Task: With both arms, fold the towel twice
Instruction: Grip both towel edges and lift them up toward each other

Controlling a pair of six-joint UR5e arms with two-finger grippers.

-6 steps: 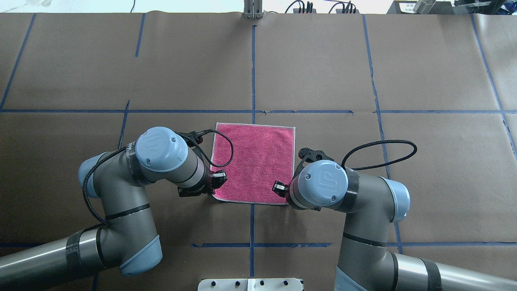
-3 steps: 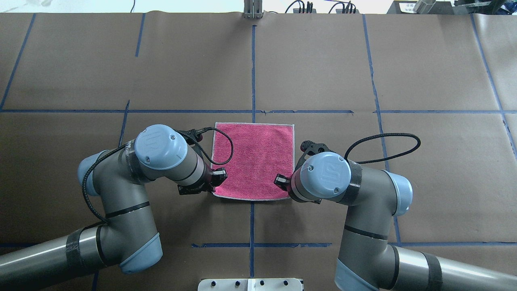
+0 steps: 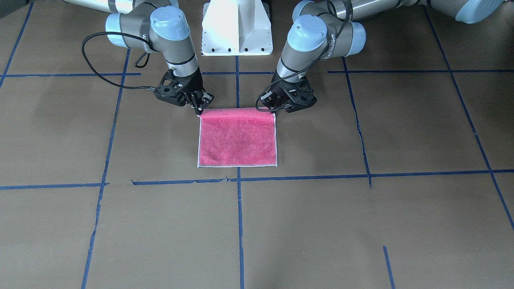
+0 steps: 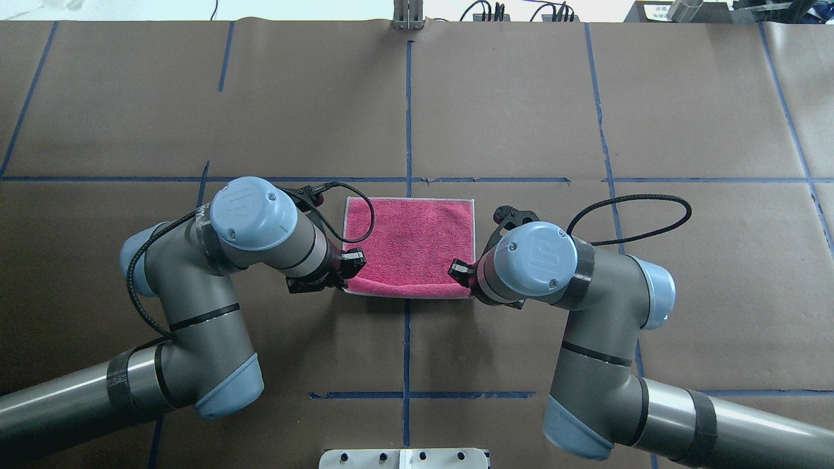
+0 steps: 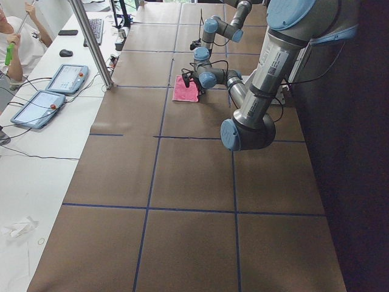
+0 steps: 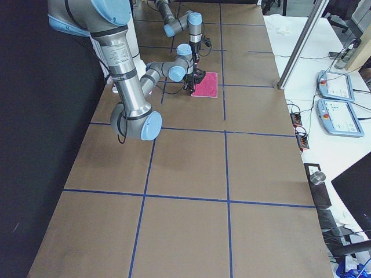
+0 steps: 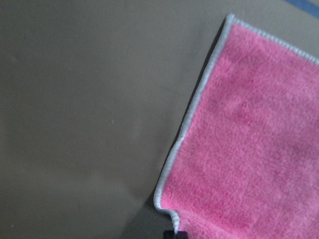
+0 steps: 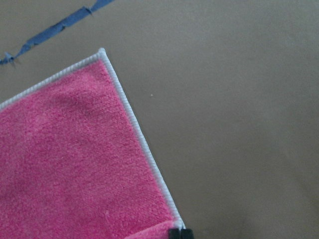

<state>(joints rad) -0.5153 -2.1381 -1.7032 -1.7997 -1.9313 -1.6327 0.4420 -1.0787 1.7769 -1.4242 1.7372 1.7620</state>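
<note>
- The towel (image 4: 409, 242) lies pink face up around the middle of the table (image 4: 684, 117), midway between its two ends. The towel's far edge rests flat on the brown paper.
- The left gripper (image 3: 275, 110) stands at the towel's robot-side left corner, its fingers drawn together on the pale border there.
- The right gripper (image 3: 199, 110) is closed in the same way on the robot-side right corner.
- Between the two grippers the robot-side edge is raised off the paper and sags slightly.
- In each wrist view a black fingertip (image 7: 175, 234) (image 8: 178, 233) meets the towel's corner at the bottom of the frame. Only the tip shows, so the hold appears to be a shallow pinch.
</note>
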